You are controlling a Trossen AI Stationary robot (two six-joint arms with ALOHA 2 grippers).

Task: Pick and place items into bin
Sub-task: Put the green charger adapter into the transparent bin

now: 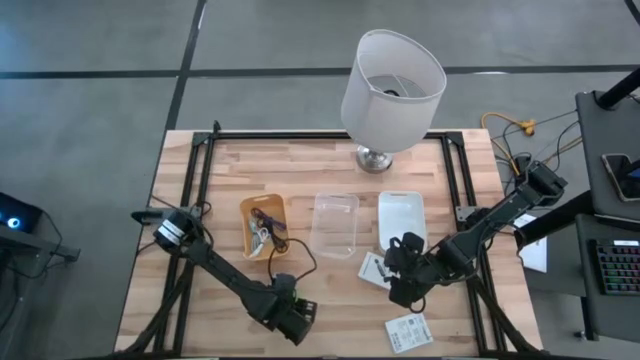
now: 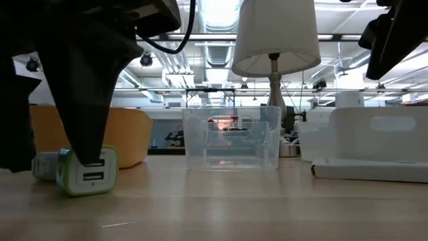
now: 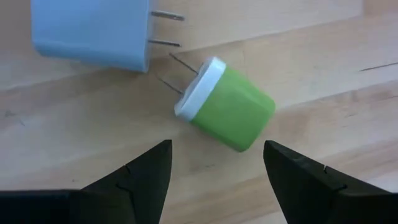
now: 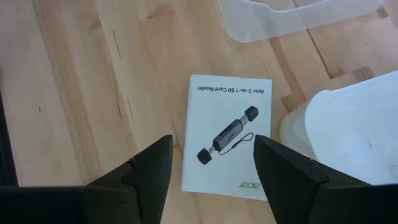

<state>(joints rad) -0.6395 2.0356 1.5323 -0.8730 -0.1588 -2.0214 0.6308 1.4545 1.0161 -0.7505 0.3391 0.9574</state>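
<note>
Near the table's front edge we see the left gripper (image 3: 214, 171) hanging spread wide and empty just above a green plug (image 3: 227, 106), which lies on its side on the wooden table (image 1: 330, 160) close beside a pale-blue plug (image 3: 93, 31). The right gripper (image 4: 211, 165) is also parted and holds nothing, poised over a white card-reader packet (image 4: 227, 134) lying flat beside a white bin (image 1: 401, 218). A clear bin (image 1: 334, 224) stands mid-table, and an orange tray (image 1: 262, 225) left of it holds cables (image 1: 262, 228).
</note>
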